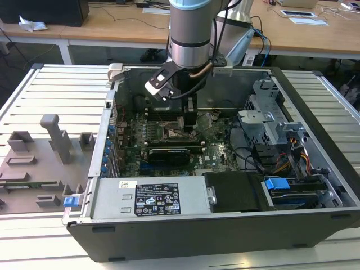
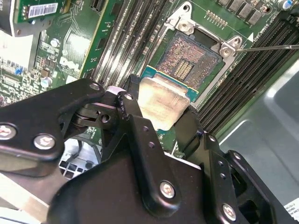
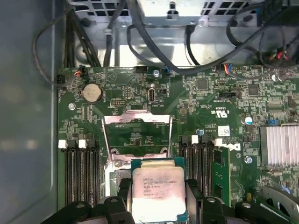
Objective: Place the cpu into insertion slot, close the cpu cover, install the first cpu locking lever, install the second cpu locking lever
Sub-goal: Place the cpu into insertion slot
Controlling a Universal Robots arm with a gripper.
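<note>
Inside the open computer case [image 1: 225,230] on the slatted surface [image 1: 50,90], the pincer [image 1: 188,115] is clamped on the cpu [image 2: 161,105], one finger on each of two opposite edges. In both wrist views the cpu lies flat, metal top up with small printed lines on it, over one edge of the insertion slot [image 2: 189,60]; can't tell if they touch. The slot's contact field is bare. The cpu cover [image 3: 137,118] is swung open off the slot. A thin lever [image 2: 266,46] juts past one slot corner. A white printed label [image 1: 156,199] sits on the power supply box [image 1: 112,197] at the case's front edge.
</note>
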